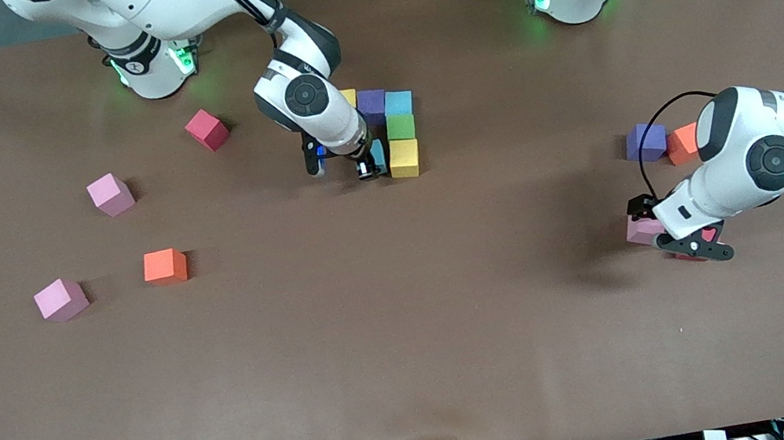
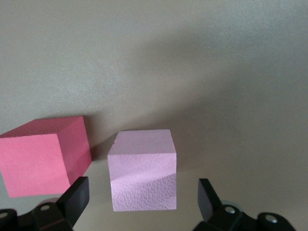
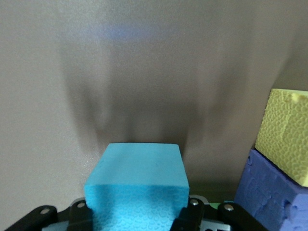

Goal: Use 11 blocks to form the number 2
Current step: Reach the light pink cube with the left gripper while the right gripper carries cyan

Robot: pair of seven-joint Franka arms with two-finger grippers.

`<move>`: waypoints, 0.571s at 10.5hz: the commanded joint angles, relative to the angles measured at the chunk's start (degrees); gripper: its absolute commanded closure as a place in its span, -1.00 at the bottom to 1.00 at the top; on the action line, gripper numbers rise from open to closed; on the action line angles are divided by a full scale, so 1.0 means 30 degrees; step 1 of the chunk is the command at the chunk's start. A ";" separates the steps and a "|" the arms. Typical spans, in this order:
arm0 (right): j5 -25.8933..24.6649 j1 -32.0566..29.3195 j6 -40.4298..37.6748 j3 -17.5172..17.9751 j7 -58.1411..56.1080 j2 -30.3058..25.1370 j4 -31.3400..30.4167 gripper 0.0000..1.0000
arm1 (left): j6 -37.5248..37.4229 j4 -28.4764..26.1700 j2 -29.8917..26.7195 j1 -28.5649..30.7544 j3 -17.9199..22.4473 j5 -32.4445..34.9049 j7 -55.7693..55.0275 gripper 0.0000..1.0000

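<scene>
Blocks of the 2 sit just above the centre of the front view: yellow point(image 1: 348, 96), purple point(image 1: 371, 105) and light blue point(image 1: 399, 102) in a row, green point(image 1: 401, 127) and a second yellow point(image 1: 404, 158) below. You have the right gripper point(image 1: 369, 170) clenched on a blue block point(image 3: 138, 185), low beside that lower yellow one, so you are filling the middle row. Next, set it down touching, then release. Your left gripper point(image 1: 696, 250), at mid-right of that view, hangs with fingers spread well above a pink block point(image 2: 142, 169), a red one point(image 2: 43, 156) just beside it. Lower it, then close squarely to avoid nudging red.
</scene>
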 commanded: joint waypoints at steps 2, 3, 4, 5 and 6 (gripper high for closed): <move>-0.0245 0.0139 0.0353 -0.0050 0.0775 0.0506 0.0543 1.00 | -0.0026 -0.0322 -0.0109 0.0209 -0.0143 -0.0156 -0.0148 -1.00; -0.0245 0.0168 0.0353 -0.0050 0.0775 0.0651 0.0660 1.00 | 0.0178 -0.0322 -0.0050 0.0209 -0.0114 -0.0068 -0.0148 -1.00; -0.0274 0.0255 0.0353 -0.0079 0.0775 0.0710 0.0719 1.00 | 0.0267 -0.0322 0.0067 0.0209 -0.0113 -0.0038 -0.0148 -1.00; -0.0333 0.0285 0.0353 -0.0109 0.0775 0.0798 0.0749 1.00 | 0.0267 -0.0322 0.0097 0.0209 -0.0084 -0.0038 -0.0148 -1.00; -0.0391 0.0285 0.0353 -0.0109 0.0775 0.0828 0.0749 1.00 | 0.0326 -0.0322 0.0184 0.0209 -0.0055 -0.0038 -0.0148 -1.00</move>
